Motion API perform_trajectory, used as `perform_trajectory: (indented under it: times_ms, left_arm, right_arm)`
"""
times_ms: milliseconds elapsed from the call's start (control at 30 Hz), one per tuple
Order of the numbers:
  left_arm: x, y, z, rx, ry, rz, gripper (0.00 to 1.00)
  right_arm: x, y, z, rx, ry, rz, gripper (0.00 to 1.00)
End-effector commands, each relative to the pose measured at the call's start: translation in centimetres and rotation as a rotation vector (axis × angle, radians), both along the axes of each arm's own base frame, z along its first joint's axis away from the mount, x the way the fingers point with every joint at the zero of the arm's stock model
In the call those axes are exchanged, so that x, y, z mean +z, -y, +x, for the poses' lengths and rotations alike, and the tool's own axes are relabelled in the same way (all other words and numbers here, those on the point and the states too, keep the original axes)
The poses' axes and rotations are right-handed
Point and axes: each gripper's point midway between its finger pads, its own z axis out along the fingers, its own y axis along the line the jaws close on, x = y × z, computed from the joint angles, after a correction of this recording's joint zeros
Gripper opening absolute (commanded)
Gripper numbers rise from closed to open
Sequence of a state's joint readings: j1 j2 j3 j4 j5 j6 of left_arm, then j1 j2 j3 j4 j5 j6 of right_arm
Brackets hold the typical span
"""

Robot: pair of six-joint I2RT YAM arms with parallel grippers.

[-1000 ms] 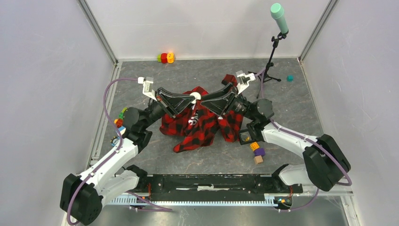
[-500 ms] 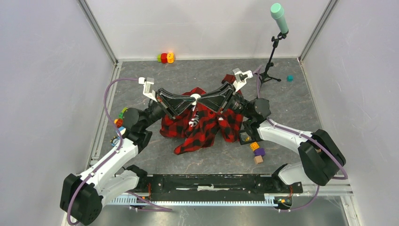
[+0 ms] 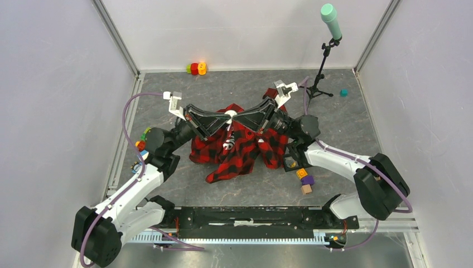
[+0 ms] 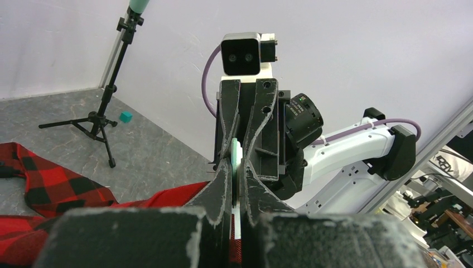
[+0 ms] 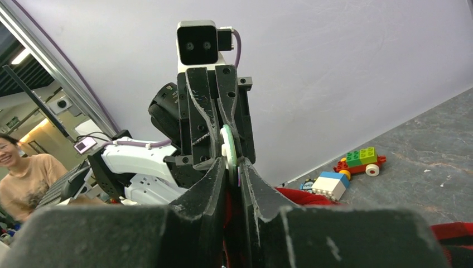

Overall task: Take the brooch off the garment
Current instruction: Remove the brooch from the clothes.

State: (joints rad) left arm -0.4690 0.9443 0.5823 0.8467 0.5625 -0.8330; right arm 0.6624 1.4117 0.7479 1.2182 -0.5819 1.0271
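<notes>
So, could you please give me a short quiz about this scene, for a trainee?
1. True or false: the round white brooch lies alone on the grey table.
2. The red-and-black checked flannel shirt is: A) neatly folded; B) crumpled under both grippers; C) hanging on a hook.
3. Fill in: the left gripper and the right gripper are both at the ____.
Key: 1 false; 2 B; 3 brooch.

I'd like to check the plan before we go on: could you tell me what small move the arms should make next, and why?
Probably close the right gripper gently on the brooch, keeping it near the left gripper. Both appear to be at the pale round brooch from opposite sides, over the garment, so gripping it with both seems likeliest to free it.
</notes>
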Motion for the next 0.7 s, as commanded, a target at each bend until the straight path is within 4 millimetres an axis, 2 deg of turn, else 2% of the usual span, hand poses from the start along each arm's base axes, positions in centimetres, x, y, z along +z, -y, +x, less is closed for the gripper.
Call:
perform_trajectory:
  times_ms: [0,233,400,533,667]
  left_arm:
    - [2.2,-0.1,-1.8,-0.043,0.119,-0.016,0.02]
    - [1.4,0.2,-1.7,-0.045,0.117,0.039,0.02]
    - [1.4,0.1,-2.1,-0.043,0.15,0.044,0.02]
    - [1.4,0.2,-2.4,-0.061,0.168,0.051,0.02]
    - [1.2,0.4,-2.4,-0.076,0.149,0.068,0.02]
  right_arm:
    - [-0.5,-1.0,1.1,-0.024,-0.012,-0.049,0.18]
    - [-2.1,-1.8,2.0,-0.028,-0.044,-0.117,0.17]
    - [-2.8,-1.8,2.4,-0.04,-0.07,-0.128,0.07]
    - [-2.5,-2.2,2.1,-0.015,-0.056,-0.126,0.01]
    - [-2.6,-2.7,1.6,0.017,-0.002,-0.173,0.05]
